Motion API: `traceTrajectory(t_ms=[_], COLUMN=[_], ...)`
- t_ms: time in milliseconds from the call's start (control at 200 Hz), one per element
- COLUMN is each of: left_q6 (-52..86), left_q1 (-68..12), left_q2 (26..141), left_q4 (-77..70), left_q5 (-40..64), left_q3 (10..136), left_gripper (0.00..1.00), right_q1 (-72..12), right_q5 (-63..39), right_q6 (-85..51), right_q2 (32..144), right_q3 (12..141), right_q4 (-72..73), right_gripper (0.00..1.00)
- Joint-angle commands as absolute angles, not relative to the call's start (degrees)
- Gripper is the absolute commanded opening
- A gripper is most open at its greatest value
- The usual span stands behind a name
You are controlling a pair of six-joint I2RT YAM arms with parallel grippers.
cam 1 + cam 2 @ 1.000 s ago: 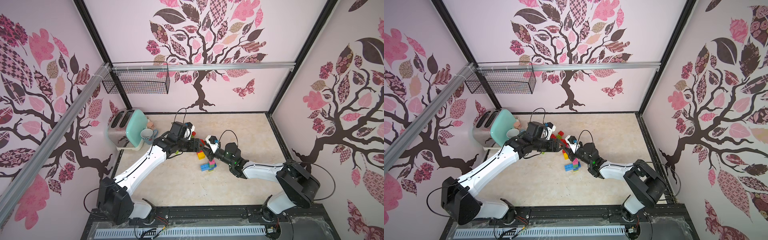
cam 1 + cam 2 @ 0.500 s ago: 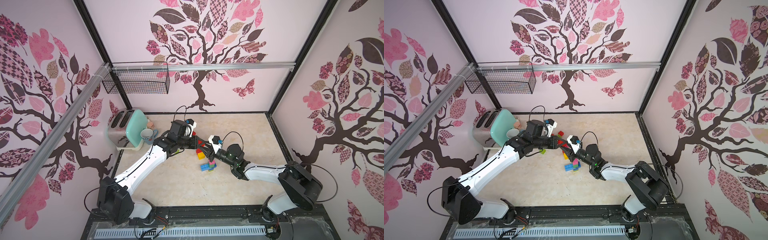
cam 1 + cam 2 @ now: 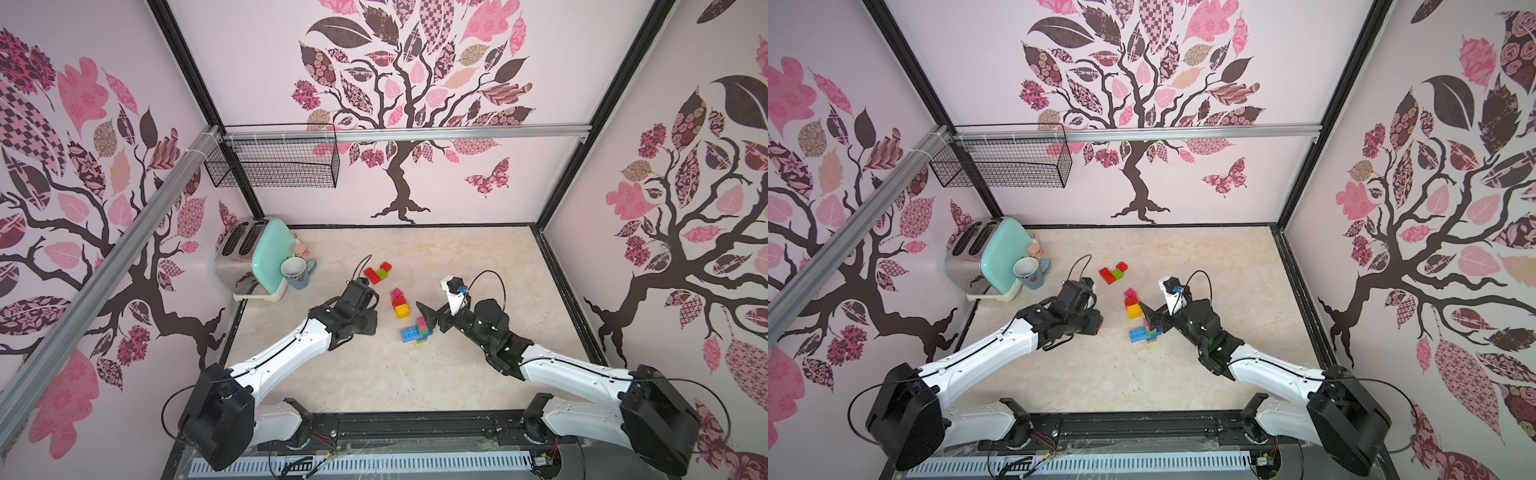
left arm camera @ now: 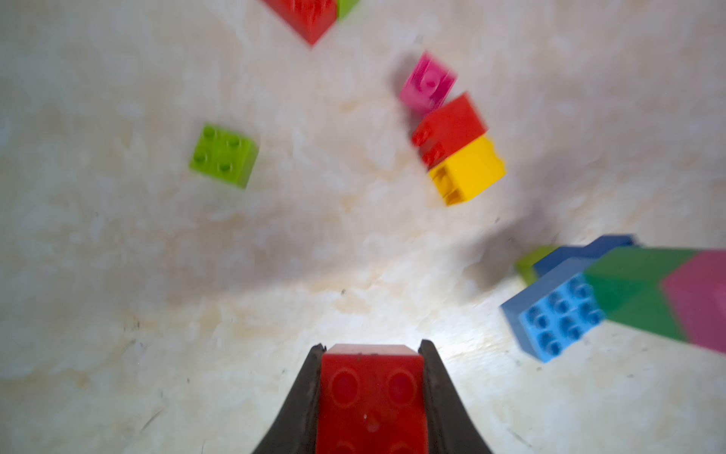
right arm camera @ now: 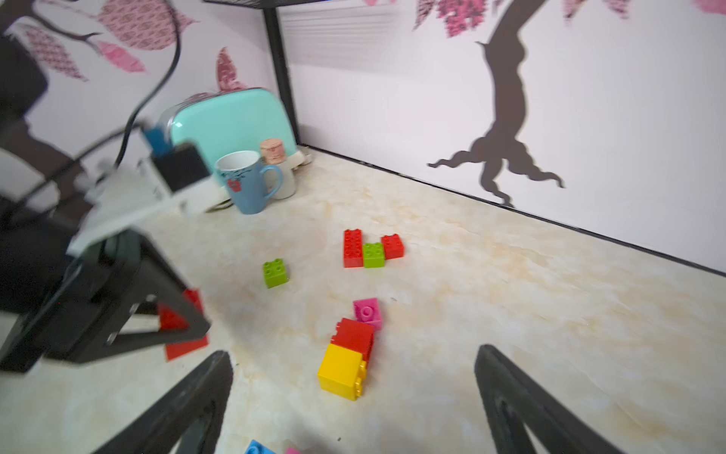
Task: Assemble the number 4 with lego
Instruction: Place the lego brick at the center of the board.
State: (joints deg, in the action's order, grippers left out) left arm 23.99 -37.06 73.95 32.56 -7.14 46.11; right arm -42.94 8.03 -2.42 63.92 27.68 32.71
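Now the left claw (image 4: 372, 346) grips a red studded plastic brick (image 4: 371, 393) for the 4; the right claw (image 5: 352, 351) just opened, empty.

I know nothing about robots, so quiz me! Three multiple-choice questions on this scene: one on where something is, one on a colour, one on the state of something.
1. Where is the mug?
A) far right corner
B) beside the toaster
C) front edge

2. What colour is the brick in the left tool?
A) blue
B) yellow
C) red

3. How is the right tool?
A) open, empty
B) shut on a yellow brick
C) shut on the mug

Answers:
1 B, it stands by the toaster's teal side.
2 C, red shows between the jaws in the left wrist view.
3 A, its jaws stand wide apart, gripping nothing.
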Motion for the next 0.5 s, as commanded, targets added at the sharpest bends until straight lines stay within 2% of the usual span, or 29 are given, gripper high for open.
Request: traceTrajectory(t_ms=[0,210,425,495], left_q6=[26.4,20.1,19.9,20.5], left_q1=[-41.2,-46.0,-46.0,-46.0], left_q2=[75.3,82.9,88.5,88.9], left_q4=[29.4,21.8,22.8,22.1], left_q5=[-12.9,-15.7,-15.5,-14.6], left_q3=[43.8,41.3,41.8,41.7], left_gripper=[0.00,0.00,0.00,0.14], right_q1=[-42.1,-34.2,-34.0,-34.0], right_q5=[23.3,21.5,24.0,23.9], right_q6=[-8.3,-15.6,-13.7,-14.4], right_q2=[59.2,54.6,54.7,54.8], right_q3=[28.6,29.9,31.2,31.2], right_q4=[19.4,9.4,8.3,8.5], right_gripper=[0.99,1.00,0.99,1.00])
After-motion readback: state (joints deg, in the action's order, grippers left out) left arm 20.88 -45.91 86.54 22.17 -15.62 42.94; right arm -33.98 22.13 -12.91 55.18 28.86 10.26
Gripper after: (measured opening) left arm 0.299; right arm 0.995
